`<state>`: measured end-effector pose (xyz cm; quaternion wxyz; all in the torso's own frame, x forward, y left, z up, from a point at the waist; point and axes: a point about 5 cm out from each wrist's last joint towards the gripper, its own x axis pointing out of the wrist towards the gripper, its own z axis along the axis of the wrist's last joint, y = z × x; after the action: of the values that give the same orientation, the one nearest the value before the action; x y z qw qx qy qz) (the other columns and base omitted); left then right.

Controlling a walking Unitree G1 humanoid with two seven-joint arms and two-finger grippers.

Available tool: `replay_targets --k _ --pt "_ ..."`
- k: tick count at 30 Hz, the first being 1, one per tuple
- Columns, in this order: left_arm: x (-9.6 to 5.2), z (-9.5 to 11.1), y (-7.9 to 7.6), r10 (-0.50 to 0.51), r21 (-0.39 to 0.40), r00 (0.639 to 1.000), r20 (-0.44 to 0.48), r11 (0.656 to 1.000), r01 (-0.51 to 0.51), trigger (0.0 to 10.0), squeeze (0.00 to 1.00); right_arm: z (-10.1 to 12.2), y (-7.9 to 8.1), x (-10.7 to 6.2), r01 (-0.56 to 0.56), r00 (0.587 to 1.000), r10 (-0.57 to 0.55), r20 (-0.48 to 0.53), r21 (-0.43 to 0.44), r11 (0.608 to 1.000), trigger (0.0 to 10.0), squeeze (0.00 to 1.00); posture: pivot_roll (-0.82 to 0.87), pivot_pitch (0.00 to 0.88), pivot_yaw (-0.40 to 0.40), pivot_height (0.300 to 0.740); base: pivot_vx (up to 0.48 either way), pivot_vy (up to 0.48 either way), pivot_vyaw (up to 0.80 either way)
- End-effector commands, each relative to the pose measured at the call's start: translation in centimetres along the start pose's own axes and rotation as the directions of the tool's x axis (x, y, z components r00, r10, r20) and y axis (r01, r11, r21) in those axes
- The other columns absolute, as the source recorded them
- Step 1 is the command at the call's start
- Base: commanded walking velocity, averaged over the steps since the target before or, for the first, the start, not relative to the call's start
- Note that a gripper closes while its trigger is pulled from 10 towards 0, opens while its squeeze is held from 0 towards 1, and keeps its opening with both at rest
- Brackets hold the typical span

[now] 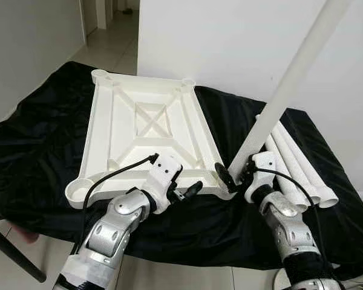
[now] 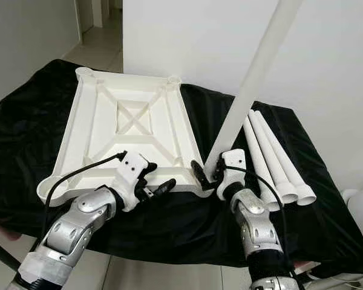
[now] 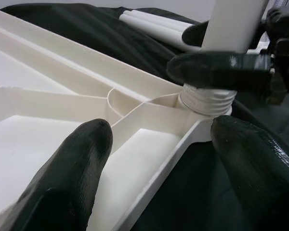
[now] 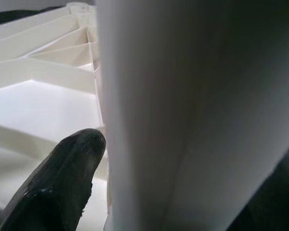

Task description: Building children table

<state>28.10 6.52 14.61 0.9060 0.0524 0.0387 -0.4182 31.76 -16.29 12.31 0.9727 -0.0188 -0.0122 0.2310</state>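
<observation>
A white tabletop (image 1: 104, 115) lies upside down on a black cloth, its ribs facing up. A long white table leg (image 1: 290, 78) stands tilted in the tabletop's near right corner socket, its threaded end (image 3: 204, 101) resting at the socket's mouth. My right gripper (image 1: 236, 174) is shut on the leg just above that end; one finger (image 4: 62, 178) presses the leg (image 4: 183, 96). My left gripper (image 1: 186, 184) is open, its fingers (image 3: 82, 163) straddling the tabletop's near rim beside that corner, touching nothing that I can see.
Three spare white legs (image 1: 296, 163) lie side by side on the black cloth (image 1: 36, 151) to the right of the tabletop. A white wall (image 1: 230, 42) rises behind, with a doorway at the back left. A black pole (image 1: 12, 257) crosses the floor at the lower left.
</observation>
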Motion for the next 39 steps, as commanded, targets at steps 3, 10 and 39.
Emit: replay_targets --k 3,10,39 --pt "0.4 0.5 -0.4 -0.025 0.007 1.0 0.015 1.0 0.025 10.0 0.0 -0.3 -0.4 0.6 -0.069 0.997 0.069 -0.026 0.004 0.998 8.3 0.0 0.09 0.0 -0.146 0.74 0.0 0.0 0.0" --pt "0.4 0.6 -0.3 -0.021 0.011 1.0 0.018 1.0 0.021 10.0 0.0 -0.8 -0.4 0.6 -0.114 0.992 0.114 -0.052 0.001 0.993 0.0 0.0 0.09 0.0 -0.151 0.74 0.0 0.0 0.0" --pt "0.5 -0.7 1.5 0.12 0.027 0.992 -0.047 0.993 -0.118 10.0 0.0 -1.9 2.6 -0.8 0.502 0.865 -0.491 -0.106 0.158 0.85 10.0 0.0 0.08 0.006 -0.172 0.74 0.0 0.0 0.0"
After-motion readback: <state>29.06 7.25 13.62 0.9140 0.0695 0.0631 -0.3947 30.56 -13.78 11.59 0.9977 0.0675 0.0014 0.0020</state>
